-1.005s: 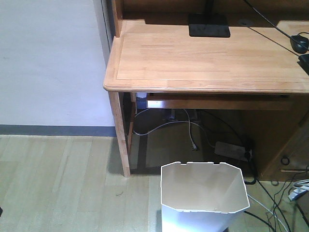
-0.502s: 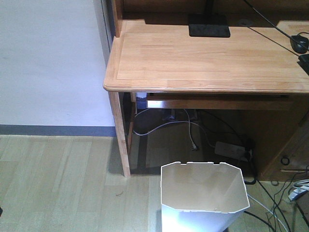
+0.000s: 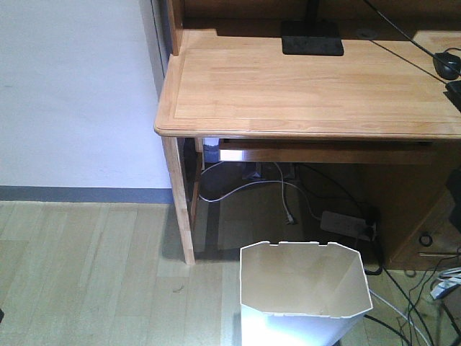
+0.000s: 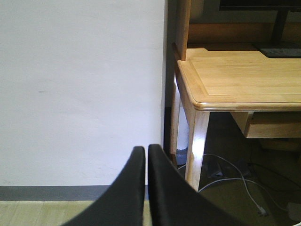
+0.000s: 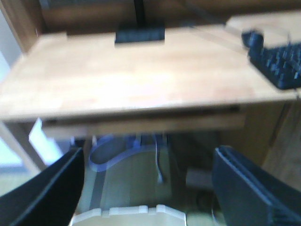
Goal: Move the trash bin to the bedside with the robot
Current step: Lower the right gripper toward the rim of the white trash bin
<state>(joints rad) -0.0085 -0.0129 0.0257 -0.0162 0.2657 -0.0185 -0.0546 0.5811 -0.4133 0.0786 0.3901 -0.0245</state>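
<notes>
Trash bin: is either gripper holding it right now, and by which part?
Nothing is held. The right gripper is open, with the rim of the trash bin below it, ungripped. The left gripper is shut with nothing between its fingers.

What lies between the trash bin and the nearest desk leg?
Bare wood floor only, between trash bin and desk leg, in the front-facing view.

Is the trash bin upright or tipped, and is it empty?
Upright: the trash bin stands with its rim up. The visible inner walls are bare; its bottom is hidden, so emptiness cannot be told.
</notes>
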